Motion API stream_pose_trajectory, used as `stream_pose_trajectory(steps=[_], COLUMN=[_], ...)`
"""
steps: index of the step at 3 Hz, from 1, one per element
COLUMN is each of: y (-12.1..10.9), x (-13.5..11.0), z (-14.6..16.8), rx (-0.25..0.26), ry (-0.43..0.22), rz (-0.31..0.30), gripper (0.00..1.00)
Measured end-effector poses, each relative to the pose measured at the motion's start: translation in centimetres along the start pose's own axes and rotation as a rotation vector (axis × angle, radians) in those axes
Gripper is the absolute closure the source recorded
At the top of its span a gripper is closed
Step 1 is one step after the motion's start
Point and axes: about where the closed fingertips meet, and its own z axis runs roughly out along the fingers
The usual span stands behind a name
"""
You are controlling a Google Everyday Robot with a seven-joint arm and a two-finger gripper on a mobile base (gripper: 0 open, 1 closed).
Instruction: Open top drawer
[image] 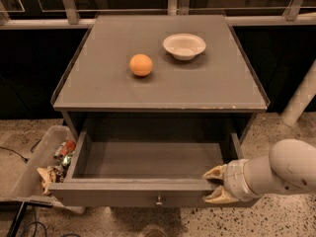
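Observation:
The top drawer (148,157) of the grey cabinet is pulled well out, and its deep grey box interior is bare. Its front panel (123,195) carries one small round metal knob (159,200) at centre. My gripper (217,184) is at the right end of the front panel. Its two tan fingertips (216,172) stand apart, one just inside the drawer over the rim, the other on the outer face. The white arm reaches in from the lower right. The lower drawers are hidden under the open one.
On the cabinet top (98,88) lie an orange (141,64) and a white bowl (184,46). A clear bin (29,172) of rubbish stands on the floor to the left. A white post (301,100) stands at the right. Cables (19,221) lie at the lower left.

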Motion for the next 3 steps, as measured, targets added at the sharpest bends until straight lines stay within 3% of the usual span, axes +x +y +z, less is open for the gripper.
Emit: stream_pose_trajectory(steps=[1,2,3], y=[0.0,0.5,2.5], x=[0.0,0.0,-0.5], z=[0.0,-0.4,-0.3], rx=[0.0,0.001,-0.002], ry=[0.0,-0.012,-0.049], rz=[0.0,-0.002,0.0], gripper=[0.37,0.61,0.84])
